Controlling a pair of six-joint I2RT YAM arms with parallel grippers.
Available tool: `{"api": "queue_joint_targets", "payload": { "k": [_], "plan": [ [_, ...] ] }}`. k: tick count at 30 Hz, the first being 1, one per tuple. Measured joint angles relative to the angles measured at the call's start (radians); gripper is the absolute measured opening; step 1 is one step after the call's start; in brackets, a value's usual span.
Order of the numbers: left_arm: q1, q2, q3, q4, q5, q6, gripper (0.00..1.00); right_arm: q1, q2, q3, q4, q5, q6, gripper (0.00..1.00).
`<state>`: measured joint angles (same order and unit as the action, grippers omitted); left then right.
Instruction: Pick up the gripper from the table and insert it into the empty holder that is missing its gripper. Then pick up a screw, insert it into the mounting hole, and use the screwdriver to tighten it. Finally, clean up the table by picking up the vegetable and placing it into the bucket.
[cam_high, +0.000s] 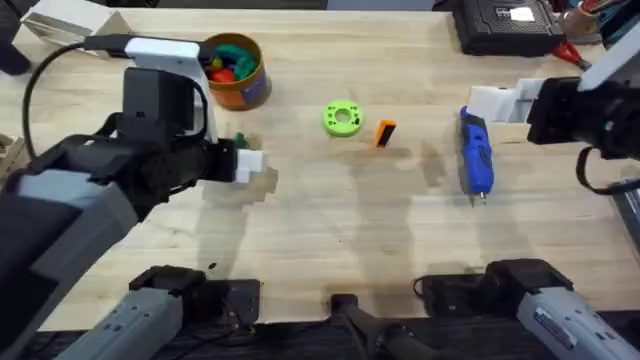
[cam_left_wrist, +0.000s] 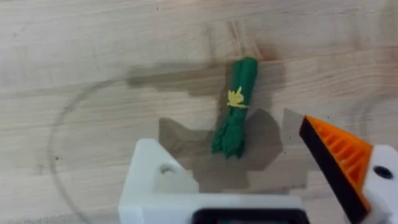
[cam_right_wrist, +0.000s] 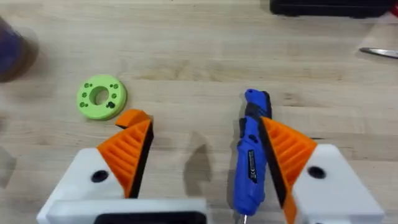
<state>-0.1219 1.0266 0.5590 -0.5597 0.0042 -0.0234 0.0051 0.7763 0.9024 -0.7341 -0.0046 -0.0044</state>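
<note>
Looming large and dark under the overhead camera, the left arm reaches over the left half of the table (cam_high: 330, 230), and its white-tipped left gripper (cam_high: 245, 165) hangs just beside the vegetable (cam_high: 239, 140), of which a small green bit peeks out above the white bracket. Behind it stands the orange bucket (cam_high: 240, 85) with coloured toys inside. Near the table's middle lies a bright green ring (cam_high: 342, 118), and just beside it, toward the right, the loose orange gripper (cam_high: 384, 133). Farther right the blue screwdriver (cam_high: 475, 155) lies lengthwise, its tip toward the arms' bases, with the right gripper (cam_high: 500, 103) at its far end. From the left wrist, the holder (cam_left_wrist: 155, 180) is a bare white bracket with an empty hole, opposite an orange ribbed finger (cam_left_wrist: 339, 155); the pair stands wide, holding nothing, and the vegetable (cam_left_wrist: 236, 109) lies on the wood beyond the gap. From the right wrist, both orange fingers (cam_right_wrist: 130, 146) are spread wide and empty, the screwdriver (cam_right_wrist: 252, 152) lying on the table below them.
</note>
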Motion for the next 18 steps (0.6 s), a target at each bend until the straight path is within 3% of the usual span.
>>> {"api": "queue_joint_targets", "payload": {
  "k": [13,16,18],
  "plan": [
    [0.0,0.226,-0.003,0.204,0.0,0.076,0.987,0.0,0.0,0.0,0.0,0.0,0.0,0.991],
    [0.0,0.246,-0.003,0.205,0.003,0.077,0.914,0.0,0.0,0.0,0.0,0.0,0.0,0.99],
    [0.0,0.253,-0.003,0.208,0.006,0.077,0.81,0.0,0.0,0.0,0.0,0.0,0.0,0.99]
  ]
}}
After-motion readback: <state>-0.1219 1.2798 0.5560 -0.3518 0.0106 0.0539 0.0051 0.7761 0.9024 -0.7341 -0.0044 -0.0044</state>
